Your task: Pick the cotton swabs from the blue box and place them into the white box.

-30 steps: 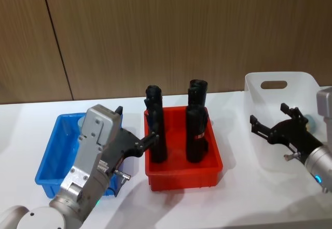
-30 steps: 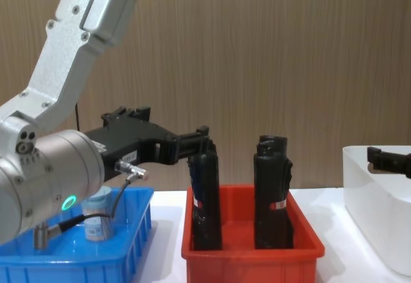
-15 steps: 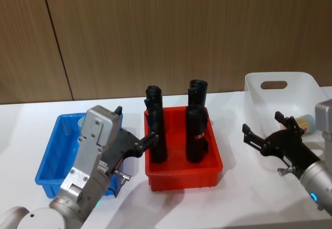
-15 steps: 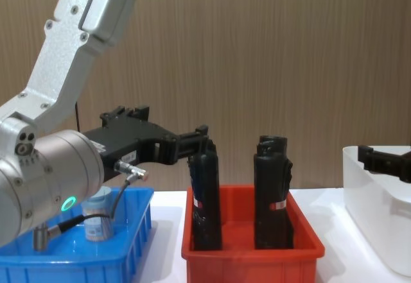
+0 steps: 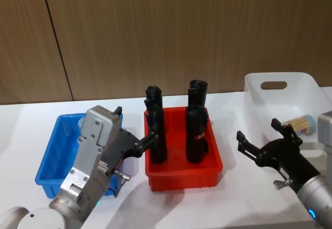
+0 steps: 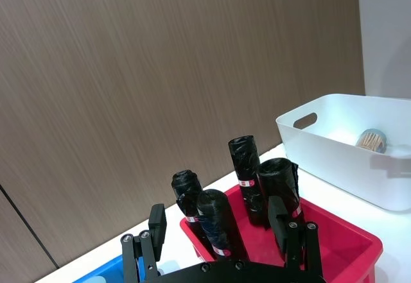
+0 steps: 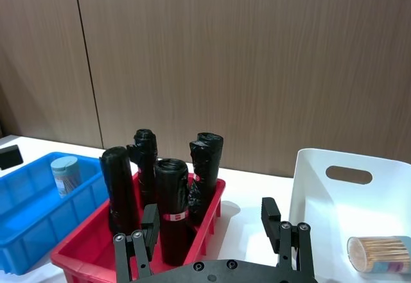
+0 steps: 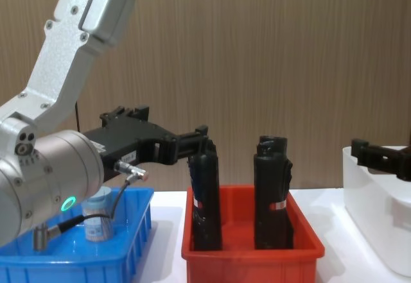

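Note:
One jar of cotton swabs (image 8: 98,216) stands upright in the blue box (image 8: 77,264), also seen from the right wrist as jar (image 7: 66,175) in blue box (image 7: 26,231). Another jar of cotton swabs (image 5: 301,122) lies on its side inside the white box (image 5: 257,102), and shows in the wrist views too (image 7: 379,255) (image 6: 371,140). My right gripper (image 5: 258,130) hangs open and empty over the table, just left of the white box. My left gripper (image 5: 136,124) is open and empty above the blue box's right side, one finger reaching over the red bin.
A red bin (image 5: 181,177) sits between the two boxes and holds several tall black cylinders (image 5: 156,135) with red-white labels. A wooden wall runs behind the white table (image 5: 233,187).
My right gripper has pulled left and back out of the white box, uncovering the swab jar lying inside. The left arm has not moved.

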Robot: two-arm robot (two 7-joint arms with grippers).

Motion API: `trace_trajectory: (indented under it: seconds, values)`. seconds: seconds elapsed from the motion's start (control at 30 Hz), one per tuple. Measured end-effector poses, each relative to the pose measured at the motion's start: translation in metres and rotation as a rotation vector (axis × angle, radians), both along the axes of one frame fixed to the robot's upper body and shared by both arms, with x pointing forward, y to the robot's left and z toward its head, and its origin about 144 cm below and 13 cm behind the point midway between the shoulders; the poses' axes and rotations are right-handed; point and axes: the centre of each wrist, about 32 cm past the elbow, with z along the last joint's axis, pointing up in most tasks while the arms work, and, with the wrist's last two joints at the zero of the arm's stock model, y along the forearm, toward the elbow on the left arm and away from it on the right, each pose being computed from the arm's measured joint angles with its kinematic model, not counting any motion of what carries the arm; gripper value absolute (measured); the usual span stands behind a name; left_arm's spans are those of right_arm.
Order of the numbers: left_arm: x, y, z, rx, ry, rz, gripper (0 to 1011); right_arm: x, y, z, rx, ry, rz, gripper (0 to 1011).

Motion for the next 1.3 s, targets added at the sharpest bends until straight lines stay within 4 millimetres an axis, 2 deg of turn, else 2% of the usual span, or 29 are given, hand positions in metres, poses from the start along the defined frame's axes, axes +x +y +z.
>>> trace_trajectory:
  seconds: [0.93, 1.3]
  values:
    - [0.0, 0.0, 0.0, 0.0, 0.0, 0.0, 1004, -0.004, 0.002, 0.001, 0.005, -0.001, 0.0, 1002]
    - [0.0, 0.0, 0.0, 0.0, 0.0, 0.0, 1004, 0.01, -0.009, -0.003, -0.006, 0.031, 0.032, 1002]
